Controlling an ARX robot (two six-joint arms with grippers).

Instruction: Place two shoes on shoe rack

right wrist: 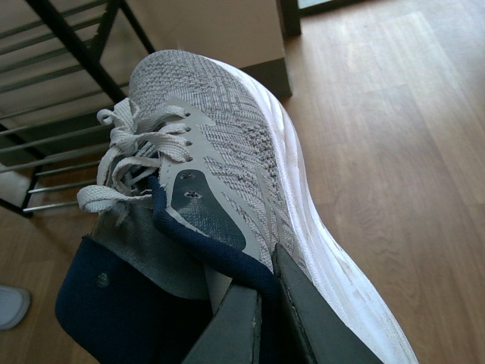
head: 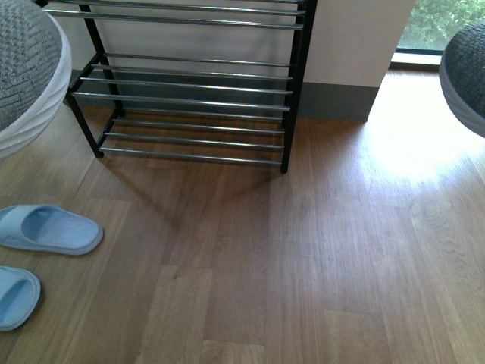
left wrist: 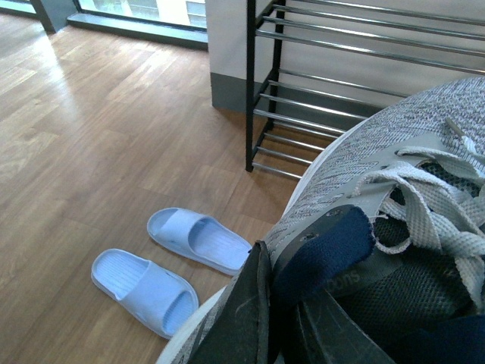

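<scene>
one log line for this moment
left gripper shut on left sneaker | right gripper shut on right sneaker | shoe rack visible tiers bare | slides on floor

Daylight from the window (head: 439, 26) glares on the floor (head: 402, 144); close sneakers look soft.

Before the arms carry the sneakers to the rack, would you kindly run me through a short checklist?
1. Left claw shut on left arm's sneaker at the collar: ok.
2. Right claw shut on right arm's sneaker at the collar: ok.
3. Visible shoe rack tiers hold nothing: ok.
4. Floor before the rack bare, blue slides off to the left: ok.
5. Rack's top out of view: cannot tell.
</scene>
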